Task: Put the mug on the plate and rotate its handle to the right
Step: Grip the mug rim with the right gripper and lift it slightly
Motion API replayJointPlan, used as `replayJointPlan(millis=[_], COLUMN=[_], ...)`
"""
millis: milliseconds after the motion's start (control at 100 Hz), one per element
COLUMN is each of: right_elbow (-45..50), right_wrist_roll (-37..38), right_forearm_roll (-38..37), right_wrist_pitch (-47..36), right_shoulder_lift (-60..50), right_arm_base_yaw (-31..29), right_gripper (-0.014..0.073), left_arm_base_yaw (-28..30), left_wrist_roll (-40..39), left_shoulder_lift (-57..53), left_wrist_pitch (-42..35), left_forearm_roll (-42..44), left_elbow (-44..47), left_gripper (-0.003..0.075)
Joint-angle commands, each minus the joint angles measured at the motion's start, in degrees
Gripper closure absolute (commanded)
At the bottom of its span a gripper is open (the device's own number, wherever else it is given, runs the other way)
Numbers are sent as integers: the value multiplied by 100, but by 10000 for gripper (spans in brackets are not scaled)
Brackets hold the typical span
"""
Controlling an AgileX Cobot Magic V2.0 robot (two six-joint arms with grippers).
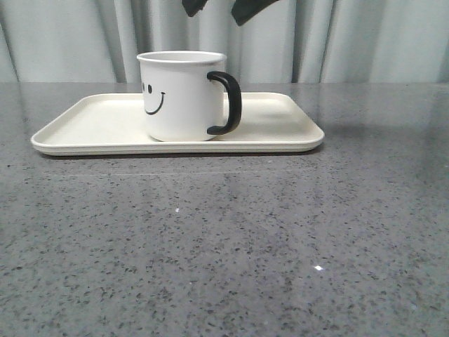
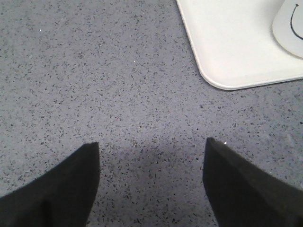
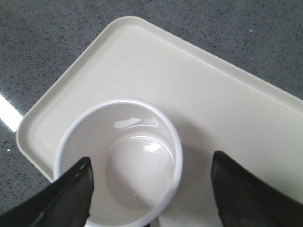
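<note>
The white mug [image 1: 179, 98] with a black smiley face stands upright on the cream plate [image 1: 91, 123]. Its black handle [image 1: 231, 102] points right. My right gripper [image 1: 219, 8] hangs open above the mug, and only its dark fingertips show at the top edge. In the right wrist view the gripper [image 3: 151, 189] is open and empty above the mug [image 3: 128, 156] and plate [image 3: 165, 71]. My left gripper [image 2: 151, 179] is open and empty over bare table, near a corner of the plate [image 2: 232, 42]. The edge of the mug [image 2: 289, 28] shows there.
The grey speckled table [image 1: 224, 246] stretches in front of the plate. A pale curtain [image 1: 365, 42] hangs behind the table's far edge.
</note>
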Motion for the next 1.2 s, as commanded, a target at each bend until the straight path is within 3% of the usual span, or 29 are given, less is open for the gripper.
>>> replayJointPlan(millis=[0,770,1190], right_elbow=[-271,-271,-271], right_wrist_roll=[161,199,199], right_forearm_roll=[-171,-229,-13], right_wrist_pitch=[-167,-470,-463], right_shoulder_lift=[-129,347,353], right_arm_base_yaw=[3,6,6], right_gripper=[63,68,354], left_arm_base_yaw=[11,11,11], left_wrist_roll=[-11,-11,-11], left_shoulder_lift=[-16,-16,-16], left_wrist_pitch=[-389,-401,-401], left_forearm_roll=[-49,-49,-49], left_elbow=[-136,-136,-136], left_gripper=[258,258,258])
